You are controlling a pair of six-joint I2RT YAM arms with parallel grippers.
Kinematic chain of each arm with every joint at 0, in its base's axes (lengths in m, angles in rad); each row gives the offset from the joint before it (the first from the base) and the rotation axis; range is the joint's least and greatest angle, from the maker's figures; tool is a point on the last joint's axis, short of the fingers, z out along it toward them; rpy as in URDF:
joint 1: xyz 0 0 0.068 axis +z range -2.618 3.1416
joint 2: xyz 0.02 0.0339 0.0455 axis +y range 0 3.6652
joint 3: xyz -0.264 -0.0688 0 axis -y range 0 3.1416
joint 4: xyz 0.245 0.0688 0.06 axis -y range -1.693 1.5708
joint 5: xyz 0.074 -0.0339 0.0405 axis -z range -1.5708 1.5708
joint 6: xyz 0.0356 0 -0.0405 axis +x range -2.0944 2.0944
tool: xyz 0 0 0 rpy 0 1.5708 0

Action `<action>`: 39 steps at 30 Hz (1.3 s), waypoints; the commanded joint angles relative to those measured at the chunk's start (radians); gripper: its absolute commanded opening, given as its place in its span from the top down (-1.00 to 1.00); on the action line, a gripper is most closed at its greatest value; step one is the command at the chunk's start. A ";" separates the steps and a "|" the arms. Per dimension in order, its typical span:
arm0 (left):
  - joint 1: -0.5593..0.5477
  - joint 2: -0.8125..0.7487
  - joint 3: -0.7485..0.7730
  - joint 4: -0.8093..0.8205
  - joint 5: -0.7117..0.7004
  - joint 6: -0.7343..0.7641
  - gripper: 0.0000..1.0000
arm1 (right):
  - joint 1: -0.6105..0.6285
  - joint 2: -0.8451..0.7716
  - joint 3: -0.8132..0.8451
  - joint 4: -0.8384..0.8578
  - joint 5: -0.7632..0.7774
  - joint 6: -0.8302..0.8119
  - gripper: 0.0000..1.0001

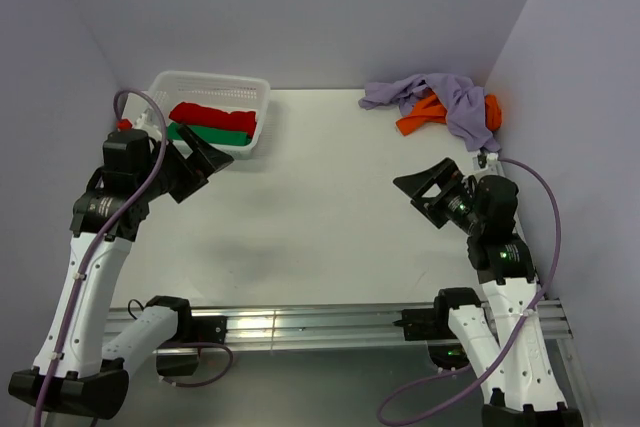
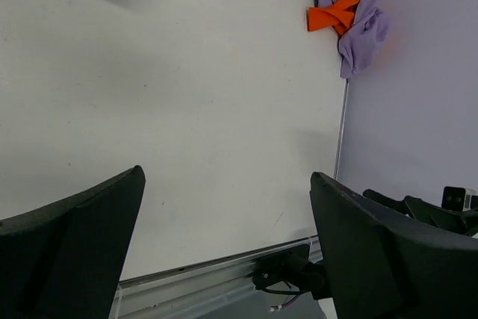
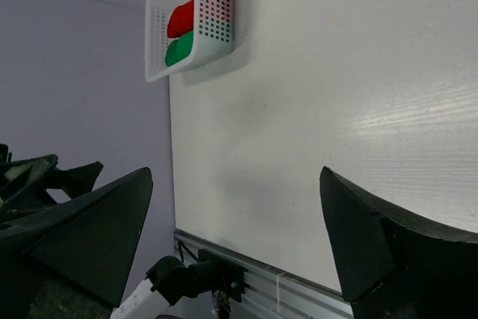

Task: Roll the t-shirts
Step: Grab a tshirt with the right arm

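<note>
We saw the lilac t-shirt (image 1: 445, 95) crumpled over the orange t-shirt (image 1: 420, 120), mostly hiding it, well right of the basket (image 1: 255, 84). The left gripper (image 1: 210, 171) and right gripper (image 1: 411, 197) had their fingers spread, holding nothing.

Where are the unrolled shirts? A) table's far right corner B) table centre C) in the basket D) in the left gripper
A: the lilac shirt lies crumpled over the orange shirt in the far right corner, against the walls.
</note>
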 commanded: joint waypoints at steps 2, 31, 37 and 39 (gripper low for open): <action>-0.005 -0.024 -0.011 0.012 -0.005 0.021 -0.97 | -0.005 0.022 0.024 -0.026 0.053 -0.033 -1.00; -0.008 0.102 0.105 -0.023 -0.089 0.089 -0.98 | -0.094 1.447 1.049 0.040 0.662 0.267 -0.57; -0.008 0.152 0.109 -0.003 -0.092 0.103 -0.97 | -0.109 1.501 1.049 0.086 0.689 0.268 -0.54; -0.008 0.165 0.102 0.006 -0.091 0.104 -0.97 | -0.111 1.547 1.084 0.069 0.689 0.265 -0.54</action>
